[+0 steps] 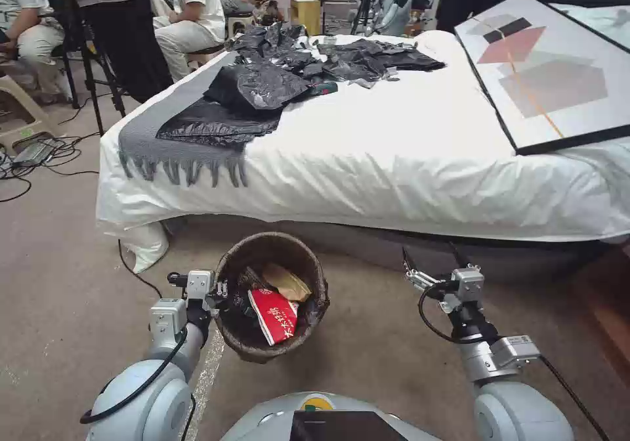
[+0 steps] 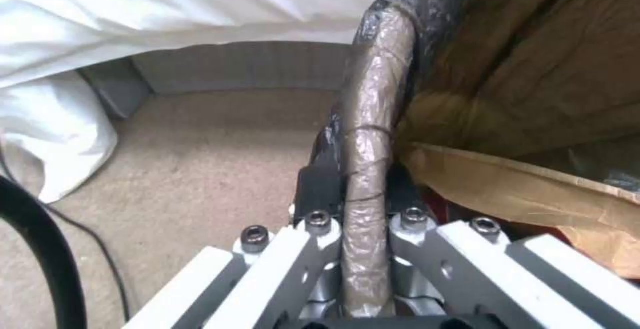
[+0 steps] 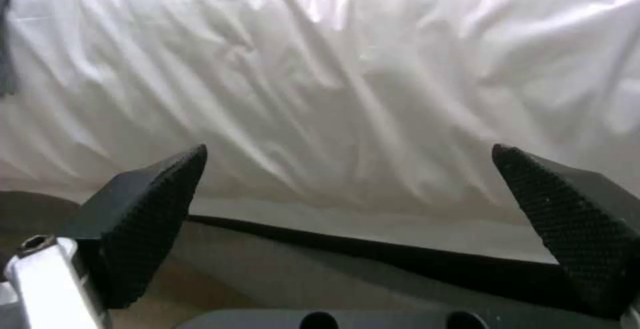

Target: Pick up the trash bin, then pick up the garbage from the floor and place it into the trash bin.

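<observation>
Head view has us carrying the trash bin (image 1: 272, 296) near the bed (image 1: 407, 159), our left pincer (image 1: 220, 290) clamped on its bagged rim, a red-white carton (image 1: 274, 315) and tan cardboard (image 1: 289, 282) already inside. Our right pincer (image 3: 347, 219) hangs spread apart and empty. We judge the next move calls for finding remaining litter on the floor (image 1: 59, 264).

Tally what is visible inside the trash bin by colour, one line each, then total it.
Inside the trash bin, whose rim the left gripper clamps:
Red-white carton: 1
Tan cardboard piece: 1
Total: 2
Anything deeper in the bag is too dark to tell. The right gripper hangs open with nothing between its jaws.
</observation>
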Robot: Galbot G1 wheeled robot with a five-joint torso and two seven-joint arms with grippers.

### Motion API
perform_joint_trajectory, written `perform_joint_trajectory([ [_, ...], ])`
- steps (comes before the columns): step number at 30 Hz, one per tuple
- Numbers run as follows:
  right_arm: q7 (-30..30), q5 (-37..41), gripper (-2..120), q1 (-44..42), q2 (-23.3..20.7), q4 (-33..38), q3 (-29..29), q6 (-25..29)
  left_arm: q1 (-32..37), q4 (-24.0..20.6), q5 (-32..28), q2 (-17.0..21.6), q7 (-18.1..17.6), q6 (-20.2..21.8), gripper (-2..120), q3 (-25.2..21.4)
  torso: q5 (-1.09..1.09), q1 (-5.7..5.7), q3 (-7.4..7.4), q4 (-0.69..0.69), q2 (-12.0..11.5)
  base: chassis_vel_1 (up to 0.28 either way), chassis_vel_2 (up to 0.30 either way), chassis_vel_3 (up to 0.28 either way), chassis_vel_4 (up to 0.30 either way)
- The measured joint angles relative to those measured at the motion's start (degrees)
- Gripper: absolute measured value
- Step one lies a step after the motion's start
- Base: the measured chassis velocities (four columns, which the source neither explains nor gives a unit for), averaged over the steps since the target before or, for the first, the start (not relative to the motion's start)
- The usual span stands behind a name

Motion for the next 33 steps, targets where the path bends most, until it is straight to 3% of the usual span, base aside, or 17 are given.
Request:
perform_joint_trajectory([
  [33,-0.04,0.84,100,0.13,-0.05,-0.5,0.07,-0.17,0.02,0.0,-0.07,-0.1,0.24,-0.05,2,-0.21,0.0,0.0,0.0,0.0,0.0,0.044,0.042,0.046,0.039],
])
